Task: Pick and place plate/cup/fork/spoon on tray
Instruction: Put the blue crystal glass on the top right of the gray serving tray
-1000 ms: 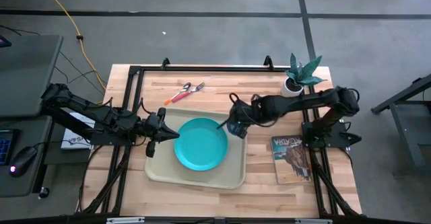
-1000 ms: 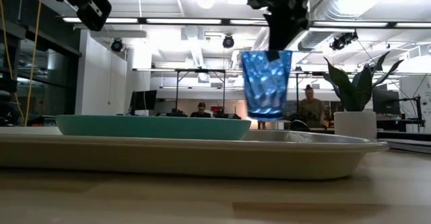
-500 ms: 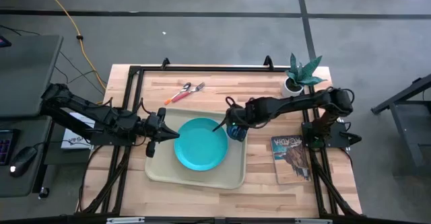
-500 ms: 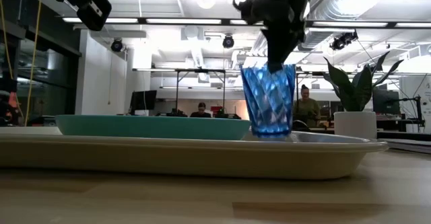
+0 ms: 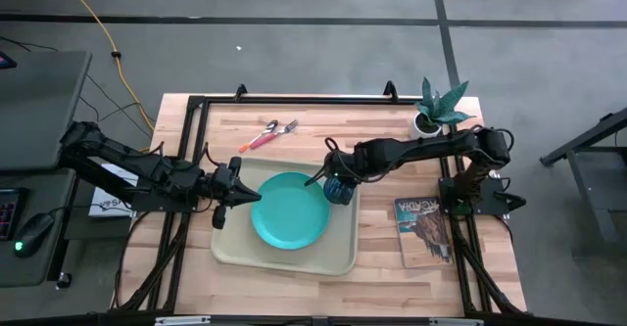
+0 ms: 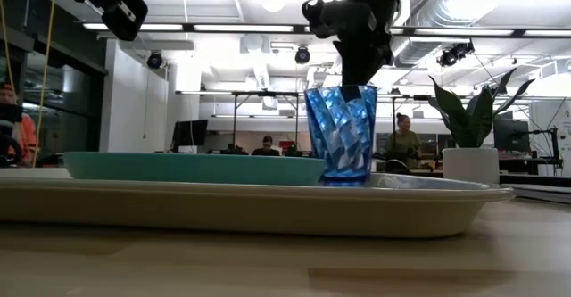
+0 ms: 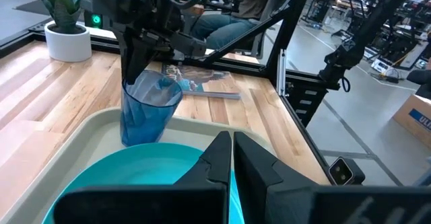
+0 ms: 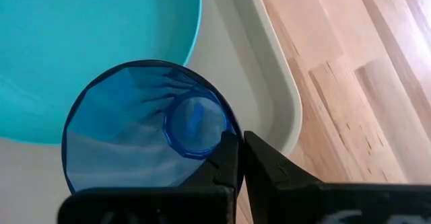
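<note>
The translucent blue cup [image 5: 340, 190] stands on its base on the beige tray [image 5: 338, 257], right beside the right rim of the turquoise plate [image 5: 289, 209], which lies flat in the tray. My right gripper [image 8: 242, 160] is shut on the cup. My left gripper [image 5: 257, 196] is shut and empty, hovering above the plate's left edge; its fingers show in the left wrist view [image 7: 231, 158]. A fork and a spoon [image 5: 266, 135] lie on the table beyond the tray's far edge. My right gripper pinches the cup's rim [image 8: 229, 138] on the side toward the table's far edge, one finger inside the cup and one outside. The fingers come from above, slanting in from the right. The cup is nearly upright, its base [image 6: 346, 177] on the tray floor.
A printed magazine [image 5: 423, 230] lies on the table right of the tray. A white pot with a green plant [image 5: 428, 122] stands at the far right corner. Black frame rails run along the table's edges. People sit in the room behind in the low view.
My right gripper has moved down and toward the table's left with the cup, which was lifted clear and now stands on the tray against the plate's rim. The plate has slid a little toward the left.
</note>
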{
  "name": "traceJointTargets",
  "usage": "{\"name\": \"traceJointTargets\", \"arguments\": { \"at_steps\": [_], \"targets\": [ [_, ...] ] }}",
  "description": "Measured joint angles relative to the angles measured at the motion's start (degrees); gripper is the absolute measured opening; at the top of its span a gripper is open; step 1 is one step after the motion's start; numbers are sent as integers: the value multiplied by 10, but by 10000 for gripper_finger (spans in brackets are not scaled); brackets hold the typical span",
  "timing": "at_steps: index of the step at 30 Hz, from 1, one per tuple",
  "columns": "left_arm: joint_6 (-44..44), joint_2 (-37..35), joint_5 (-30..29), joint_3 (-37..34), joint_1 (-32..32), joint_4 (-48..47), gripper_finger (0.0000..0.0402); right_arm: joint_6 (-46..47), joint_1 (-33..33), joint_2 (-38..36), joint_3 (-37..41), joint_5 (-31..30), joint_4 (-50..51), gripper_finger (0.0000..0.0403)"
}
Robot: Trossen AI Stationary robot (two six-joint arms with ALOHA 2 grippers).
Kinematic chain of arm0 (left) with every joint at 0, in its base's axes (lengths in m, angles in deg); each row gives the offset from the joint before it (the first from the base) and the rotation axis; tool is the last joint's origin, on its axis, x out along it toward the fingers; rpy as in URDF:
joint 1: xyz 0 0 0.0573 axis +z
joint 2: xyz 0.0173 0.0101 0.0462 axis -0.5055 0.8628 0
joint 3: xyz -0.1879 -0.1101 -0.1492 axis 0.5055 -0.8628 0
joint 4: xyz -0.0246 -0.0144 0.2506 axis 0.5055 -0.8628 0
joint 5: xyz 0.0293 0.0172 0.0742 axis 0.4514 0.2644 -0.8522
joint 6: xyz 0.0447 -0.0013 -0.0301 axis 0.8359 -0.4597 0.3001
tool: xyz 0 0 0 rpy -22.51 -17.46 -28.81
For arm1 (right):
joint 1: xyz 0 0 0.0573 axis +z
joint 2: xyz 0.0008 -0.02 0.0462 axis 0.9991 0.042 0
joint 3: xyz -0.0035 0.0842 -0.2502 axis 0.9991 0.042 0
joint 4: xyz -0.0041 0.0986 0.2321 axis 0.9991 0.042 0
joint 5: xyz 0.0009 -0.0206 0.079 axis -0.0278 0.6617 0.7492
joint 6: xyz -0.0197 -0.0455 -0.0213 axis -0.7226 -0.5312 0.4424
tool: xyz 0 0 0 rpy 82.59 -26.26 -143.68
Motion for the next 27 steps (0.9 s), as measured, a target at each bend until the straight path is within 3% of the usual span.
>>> {"name": "traceJointTargets", "arguments": {
  "at_steps": [22, 27],
  "targets": [
    [0, 0, 0, 0, 0, -1, 0, 7, -6, 23, 0, 21, -6, 21],
    [0, 0, 0, 0, 0, 0, 0, 0, -12, 22, 0, 16, -5, 58]
  ]
}}
